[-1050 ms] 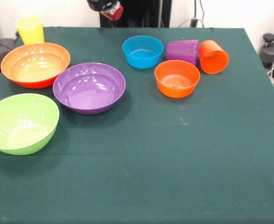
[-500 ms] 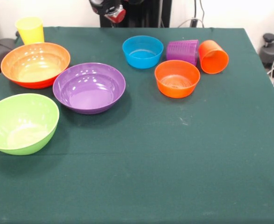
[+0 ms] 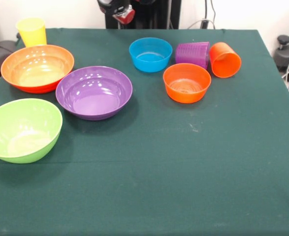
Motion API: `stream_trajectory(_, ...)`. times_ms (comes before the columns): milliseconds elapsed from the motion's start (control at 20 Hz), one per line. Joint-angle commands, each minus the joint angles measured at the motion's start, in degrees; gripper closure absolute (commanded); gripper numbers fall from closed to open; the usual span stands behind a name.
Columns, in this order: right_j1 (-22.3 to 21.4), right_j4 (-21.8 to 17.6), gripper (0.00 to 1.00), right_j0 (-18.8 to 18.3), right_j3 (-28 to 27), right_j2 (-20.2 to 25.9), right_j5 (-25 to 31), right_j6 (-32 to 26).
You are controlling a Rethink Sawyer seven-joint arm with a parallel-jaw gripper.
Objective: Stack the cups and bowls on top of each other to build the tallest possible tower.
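Nothing is stacked: every cup and bowl sits apart on the green-covered desk. In the upper left of the frame the yellow cup stands upright just behind the large orange bowl. The purple bowl lies just right of that bowl, and the lime green bowl sits at the left edge, lower down. In the upper middle is the small blue bowl; right of it the ribbed purple cup and the orange cup lie on their sides, touching. The small orange bowl sits just below them. The gripper shows only partly at the top edge, above the desk's far rim; whether its jaws are open or closed I cannot tell.
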Motion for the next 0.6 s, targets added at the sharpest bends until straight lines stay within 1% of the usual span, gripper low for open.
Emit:
stream_trajectory(50,0.0,1.3,1.0,1.5,-11.0,2.0,3.1,1.3)
stream_trajectory(250,2.0,1.3,1.0,2.4,-15.0,-0.6,0.2,4.0)
stream_trajectory(600,3.8,2.0,1.0,2.9,-18.8,-3.1,-2.4,6.1)
